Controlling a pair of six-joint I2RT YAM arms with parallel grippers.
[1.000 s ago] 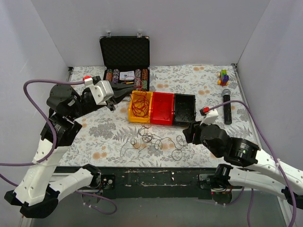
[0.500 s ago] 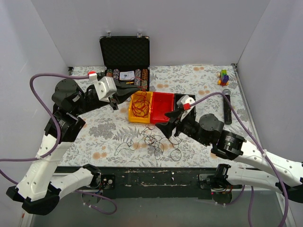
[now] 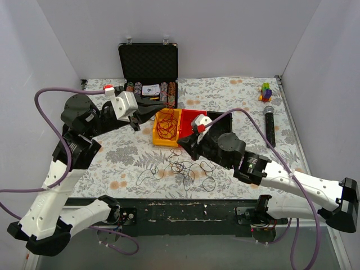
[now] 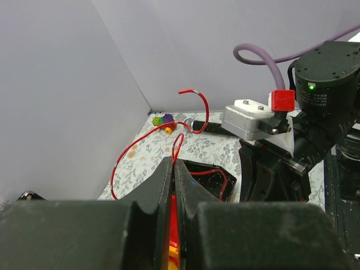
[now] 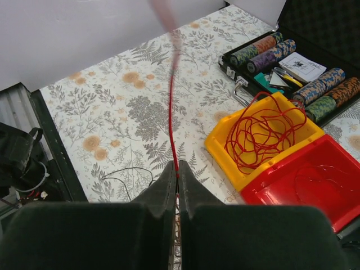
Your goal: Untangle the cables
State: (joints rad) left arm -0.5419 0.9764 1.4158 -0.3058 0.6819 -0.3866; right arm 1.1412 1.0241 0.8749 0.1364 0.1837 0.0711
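Presently both claws are closed. Left claw [image 4: 173, 162] pinches a red cable [image 4: 194, 90] by the yellow bin [image 3: 163, 142]; right claw [image 5: 176, 169] pinches a red strand [image 5: 171, 129]. Loose cables [image 3: 183, 167] nest on the table [image 3: 236, 95] near the bins.

L arm [image 3: 79, 115] reared high, elbow bent, forearm reaching fwd & to the right. My L gripper [image 4: 172, 169]: jaws pressed tight, red wire [image 4: 207, 109] nipped at the tips. R arm [image 3: 253, 166] stretched well above the table, across toward centre, wrist nearly level. R gripper [image 5: 175, 175]: jaws closed too, red wire pinched between the tips.
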